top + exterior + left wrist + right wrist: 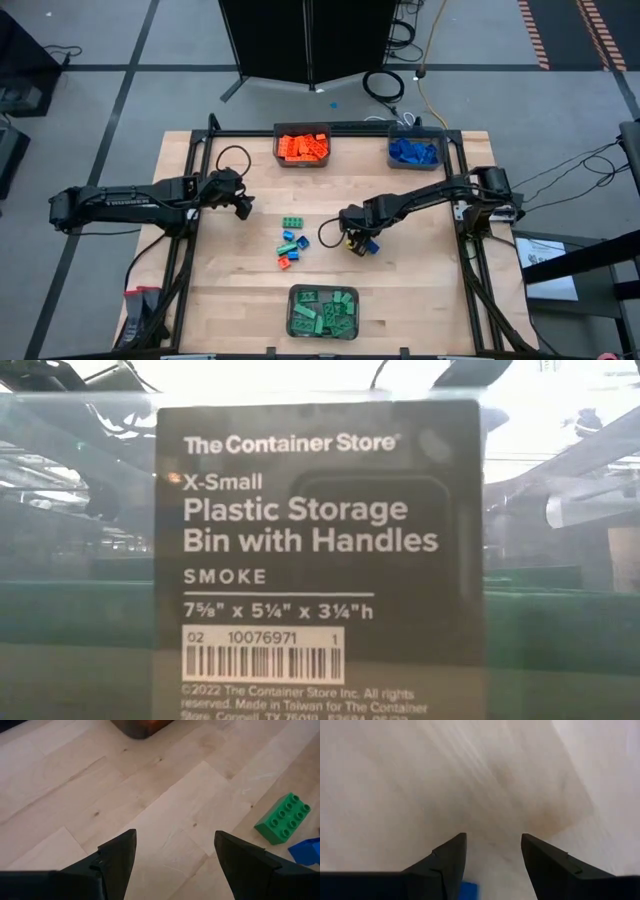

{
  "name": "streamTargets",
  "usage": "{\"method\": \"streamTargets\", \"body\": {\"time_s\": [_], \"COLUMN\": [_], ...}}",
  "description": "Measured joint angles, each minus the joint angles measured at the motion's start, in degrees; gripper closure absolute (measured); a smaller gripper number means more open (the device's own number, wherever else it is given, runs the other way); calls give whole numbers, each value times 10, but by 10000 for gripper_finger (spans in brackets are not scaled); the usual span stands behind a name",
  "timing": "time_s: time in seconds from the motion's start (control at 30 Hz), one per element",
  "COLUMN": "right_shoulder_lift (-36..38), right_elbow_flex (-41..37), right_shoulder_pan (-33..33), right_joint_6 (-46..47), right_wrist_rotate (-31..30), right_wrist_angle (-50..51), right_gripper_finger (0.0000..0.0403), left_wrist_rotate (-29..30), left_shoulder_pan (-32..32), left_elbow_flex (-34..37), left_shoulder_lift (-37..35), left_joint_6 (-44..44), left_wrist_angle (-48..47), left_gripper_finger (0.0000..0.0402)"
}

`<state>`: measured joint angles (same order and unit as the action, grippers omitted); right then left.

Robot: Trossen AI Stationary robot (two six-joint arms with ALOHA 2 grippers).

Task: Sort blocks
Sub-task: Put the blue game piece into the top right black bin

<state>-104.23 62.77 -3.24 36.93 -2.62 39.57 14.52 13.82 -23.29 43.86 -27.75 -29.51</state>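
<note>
Blocks (291, 243) left unsorted were clustered at mid-frame on the bench (420, 300). One blue block (368, 245) lay by the open right pincer (357, 243) just right of them; the blue bin (415, 153) lay toward upper right. The left pincer (243, 204) was held apart, upper left.

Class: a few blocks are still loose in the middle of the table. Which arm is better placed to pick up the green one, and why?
Probably the left. The left gripper is open and empty, near the loose green block. The right gripper is already down by a blue block.
</note>
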Motion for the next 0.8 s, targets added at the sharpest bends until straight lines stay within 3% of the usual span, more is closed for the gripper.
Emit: {"method": "streamTargets", "body": {"time_s": [0.17,0.33,0.5,0.8], "right_shoulder_lift": [71,131,138,133], "right_elbow_flex": [5,5,-9,-107], "right_shoulder_pan": [-16,-48,-76,-101], "right_joint_6": [7,57,104,181], "right_wrist_rotate": [-4,-77,-82,-75], "right_wrist_angle": [9,63,65,-52], "right_gripper_finger": [215,215,215,215], "left_wrist_rotate": [-2,-5,-5,-5], "left_shoulder_pan": [0,0,0,0], "left_elbow_flex": [0,0,0,0], "left_shoulder_lift": [0,0,0,0], "left_joint_6": [-3,-3,-3,-4], "left_wrist_angle": [-2,-4,-3,0], "left_gripper_finger": [132,132,132,132]}}
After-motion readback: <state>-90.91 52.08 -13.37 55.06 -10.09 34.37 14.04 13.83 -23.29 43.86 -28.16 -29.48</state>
